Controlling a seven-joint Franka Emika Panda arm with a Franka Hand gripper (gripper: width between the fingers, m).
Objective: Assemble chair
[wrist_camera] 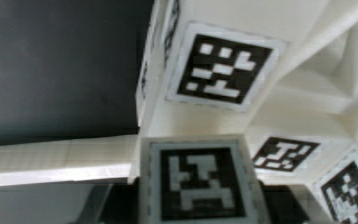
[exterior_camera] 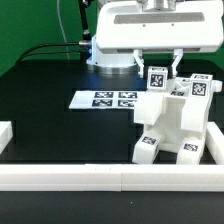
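On the exterior view's left we list a black table [exterior_camera: 50, 100], matte and bare across most of its width, edged by a white rail [exterior_camera: 60, 178] along the near side. Next, toward the middle, the marker board [exterior_camera: 103, 99] lies flat, its right end reaching behind the chair. Then, at the exterior view's right, the chair [exterior_camera: 175, 122]: white blocky plastic, partly built, standing upright near the rail's near-right corner, tags on its uprights and feet. We judge it rigid and light, with smooth faces that could slip; the joints look only pegged, so a sideways shove might rack or topple it. Best hold, in our view: the flat opposite faces of an upright or slab, not the tagged corners. Above it the gripper [exterior_camera: 166, 66] straddles the tagged back post [wrist_camera: 215, 68]; its jaws stand at a middling gap, and we cannot tell whether they pinch the post or merely flank it. Room: ample to the exterior view's left, tight by the rail.
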